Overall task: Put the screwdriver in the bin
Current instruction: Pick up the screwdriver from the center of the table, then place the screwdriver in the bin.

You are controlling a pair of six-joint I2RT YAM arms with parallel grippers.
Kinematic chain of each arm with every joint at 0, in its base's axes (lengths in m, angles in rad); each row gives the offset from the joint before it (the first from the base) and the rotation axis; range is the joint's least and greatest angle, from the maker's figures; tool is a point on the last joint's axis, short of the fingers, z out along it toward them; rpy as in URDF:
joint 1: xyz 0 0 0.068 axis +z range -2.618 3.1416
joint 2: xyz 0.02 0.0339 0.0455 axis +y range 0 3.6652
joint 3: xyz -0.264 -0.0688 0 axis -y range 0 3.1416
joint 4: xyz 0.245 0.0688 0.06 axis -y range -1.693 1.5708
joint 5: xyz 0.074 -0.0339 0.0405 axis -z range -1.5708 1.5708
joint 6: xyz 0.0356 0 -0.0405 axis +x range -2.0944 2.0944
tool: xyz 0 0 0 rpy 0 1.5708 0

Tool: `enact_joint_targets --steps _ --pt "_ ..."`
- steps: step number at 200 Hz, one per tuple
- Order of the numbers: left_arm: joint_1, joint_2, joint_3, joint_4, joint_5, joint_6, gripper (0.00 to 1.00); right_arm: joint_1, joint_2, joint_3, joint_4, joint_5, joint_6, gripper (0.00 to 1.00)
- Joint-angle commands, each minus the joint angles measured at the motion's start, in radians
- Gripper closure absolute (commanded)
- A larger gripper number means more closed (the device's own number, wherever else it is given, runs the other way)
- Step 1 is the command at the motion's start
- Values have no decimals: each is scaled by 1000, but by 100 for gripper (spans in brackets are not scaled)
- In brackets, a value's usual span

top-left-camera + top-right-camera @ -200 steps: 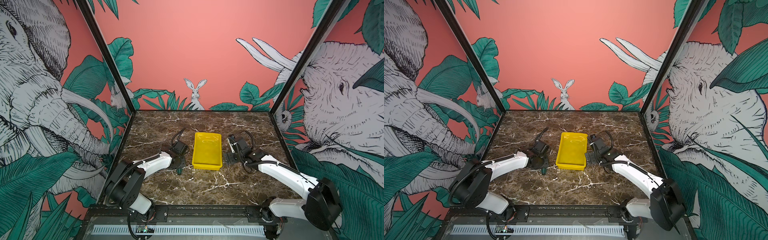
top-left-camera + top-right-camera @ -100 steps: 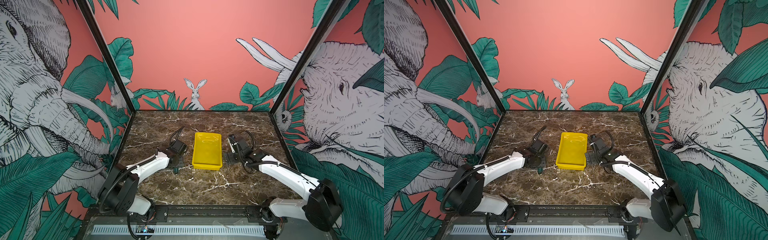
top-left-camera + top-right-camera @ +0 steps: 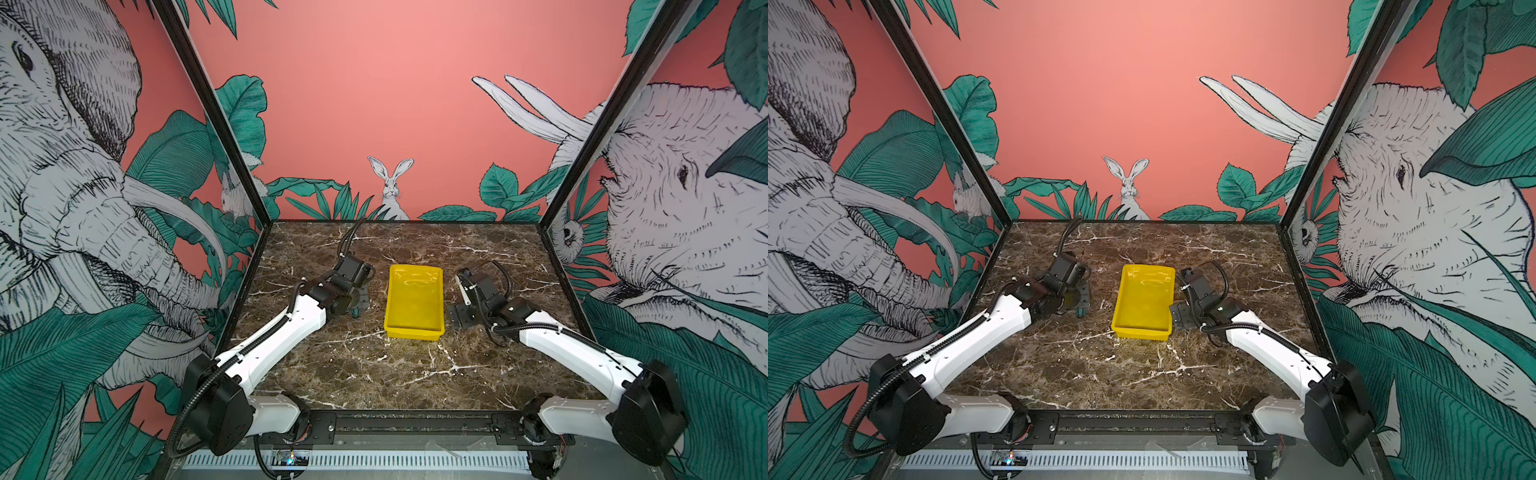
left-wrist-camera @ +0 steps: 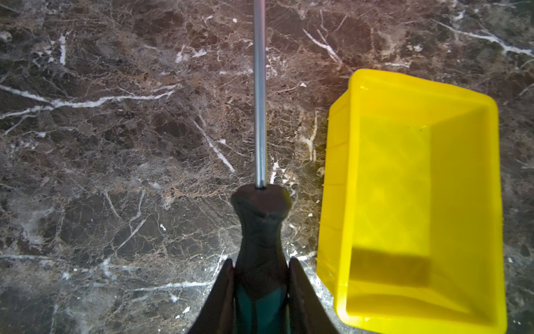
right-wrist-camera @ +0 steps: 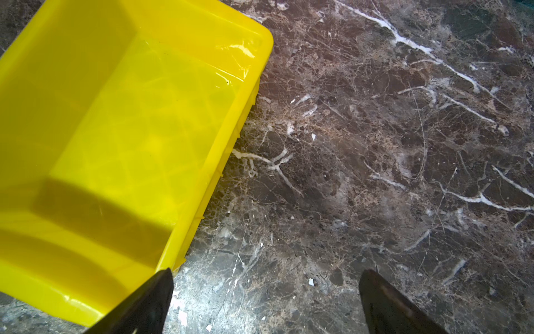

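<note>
Now that the left end effector (image 4: 260, 263) has finished closing, it is clamped on the screwdriver (image 4: 260, 202). Its two fingers (image 4: 300, 289) pinch the green-black handle from both sides, and the thin shaft points straight out ahead of the wrist.

Compared with a second ago in the top views, the left forearm has swung slightly. The handle end now sits tucked closer under the end effector (image 3: 357, 305) instead of lower down on the worktop (image 4: 115, 144). That reads as grasp done and lift or carry starting. Whether the tip is fully off the marble can't be told from the wrist view.

The bin (image 4: 404, 188) hasn't moved and is empty, with only glare and a shadow inside. The screwdriver is just beside it, outside the long wall and roughly parallel to it, not over the rim yet.

The right end effector (image 5: 265, 277) has stayed put, with its fingers apart and holding nothing. One finger (image 5: 150, 300) sits at the bin's near corner on the opposite side.

Task status: the pick looks secured and the place is not done. The likely next move is a short sideways carry over the rim, then release. The risk is the long shaft catching the bin wall if it's carried low.
</note>
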State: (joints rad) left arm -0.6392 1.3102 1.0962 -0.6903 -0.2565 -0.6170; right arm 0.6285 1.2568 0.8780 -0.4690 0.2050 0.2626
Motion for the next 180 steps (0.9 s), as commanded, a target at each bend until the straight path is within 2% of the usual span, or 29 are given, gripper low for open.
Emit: enact_joint_targets --steps 1,71,102,156,180 --pt "-42 19 50 -5 -16 32 100 1 -4 24 -6 11 15 0" --pt "-170 217 208 55 61 73 100 -10 -37 39 -55 16 11 0" --pt "-183 289 241 103 99 88 100 -21 -56 32 -64 13 13 1" --pt "-191 404 266 182 214 147 94 -36 -65 4 -62 5 23 1" --pt "-201 452 270 182 224 167 92 -41 -68 -6 -63 4 26 0"
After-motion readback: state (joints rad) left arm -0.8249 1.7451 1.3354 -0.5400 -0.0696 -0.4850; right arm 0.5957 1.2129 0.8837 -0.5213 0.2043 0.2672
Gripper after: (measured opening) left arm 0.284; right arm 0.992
